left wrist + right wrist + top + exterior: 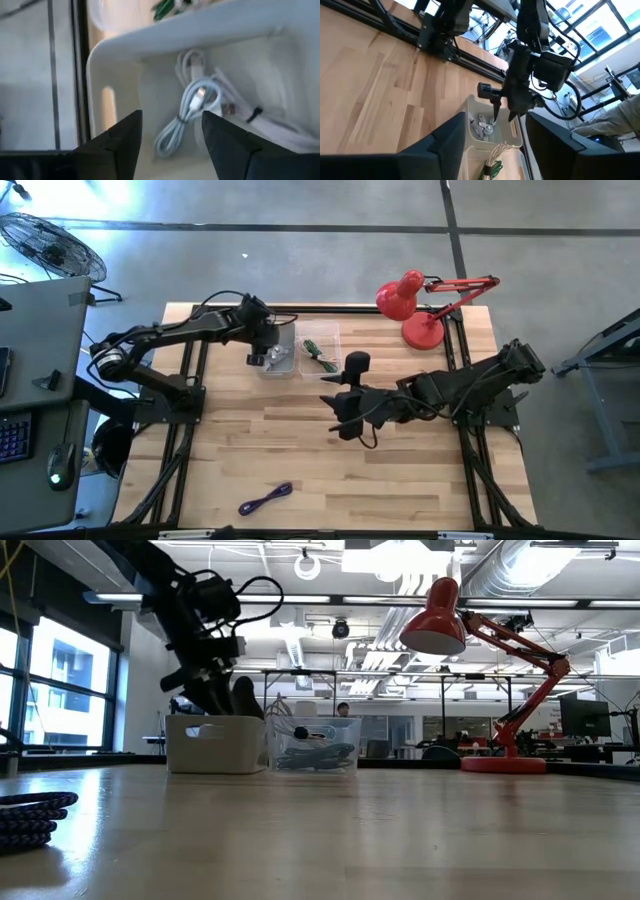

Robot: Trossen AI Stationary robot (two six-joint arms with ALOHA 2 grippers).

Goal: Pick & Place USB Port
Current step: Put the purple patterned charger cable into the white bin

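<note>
- Our left gripper (170, 145) hangs just above the white bin (278, 352) at the back of the table (300, 460), fingers spread apart with nothing between them.
- From the left wrist we look straight between those fingers at a coiled white cable (187, 112), right under the gap.
- That cable lies loose on the bin floor, a bundle of pale loops pinched at the middle, with a small metal plug showing near the top of the coil.
- More white wire and a small dark piece lie beside it toward the far wall; we cannot tell which end carries the port.
- To do this step well, in our judgement, we drop straight down, keep the fingers wide until they straddle the pinched middle, then close there, not on one loose loop.
- We would also keep clear of the bin wall, which sits close on one side.
- A limp bundle like this may sag or drag its neighbours up, so a slow lift looks wise.
- Next to the bin stands a clear box (318, 748) with green wire inside.
- Our right gripper (340, 415) waits over mid-table, fingers apart and empty.
- A red lamp (415, 305) stands at the back right; a purple cord (265, 498) lies near the front edge.
</note>
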